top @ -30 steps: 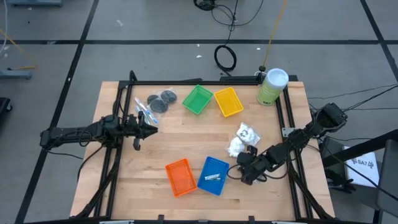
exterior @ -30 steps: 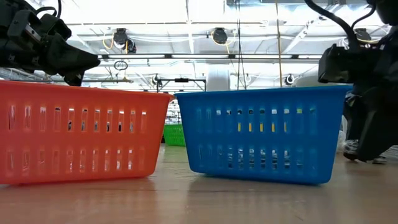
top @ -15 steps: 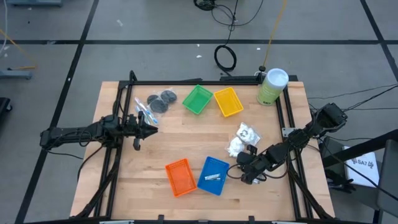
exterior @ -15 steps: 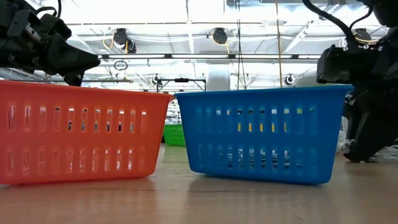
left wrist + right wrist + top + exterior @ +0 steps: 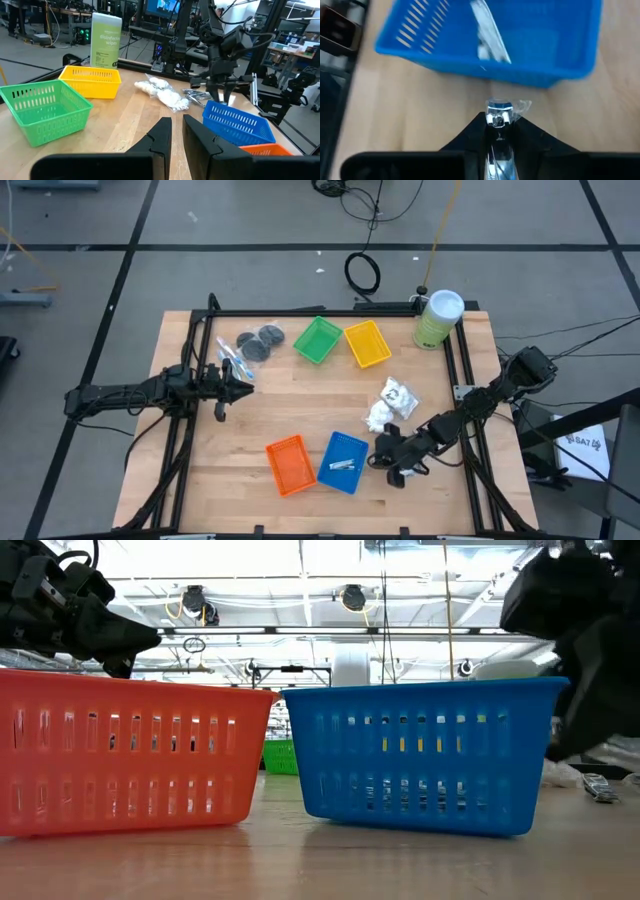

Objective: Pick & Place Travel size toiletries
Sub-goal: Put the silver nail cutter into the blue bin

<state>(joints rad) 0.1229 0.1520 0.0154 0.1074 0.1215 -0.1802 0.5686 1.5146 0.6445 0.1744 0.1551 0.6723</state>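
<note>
My right gripper [image 5: 387,454] is shut on a silver nail clipper [image 5: 498,114], just right of the blue tray [image 5: 343,462]. The same gripper shows in the left wrist view as the right gripper [image 5: 220,87], above the blue tray's far side. More silver nail clippers lie flat on that tray's floor. White packets [image 5: 393,402] and more silver nail clippers lie on the table behind the tray. Dark grey discs [image 5: 260,340] and clear sticks [image 5: 232,360] lie near my left gripper [image 5: 238,386], which hovers shut and holds nothing. My right gripper pinches the silver nail clipper between its two fingers. The clipper runs along the fingers, and its end [image 5: 498,111] pokes out beyond the fingertips. The fingers slant down toward the table's left. The clipper is lifted clear of the table.
An orange tray [image 5: 290,465] stands left of the blue one. A green tray [image 5: 318,340] and a yellow tray [image 5: 367,343] sit near the far edge, with a tall pale green canister [image 5: 437,318] at the far right corner. Bare wood lies mid-table.
My right gripper, still shut on the silver nail clipper, has moved toward the table's left, closer to the blue tray, and has risen. The left arm has kept still.
</note>
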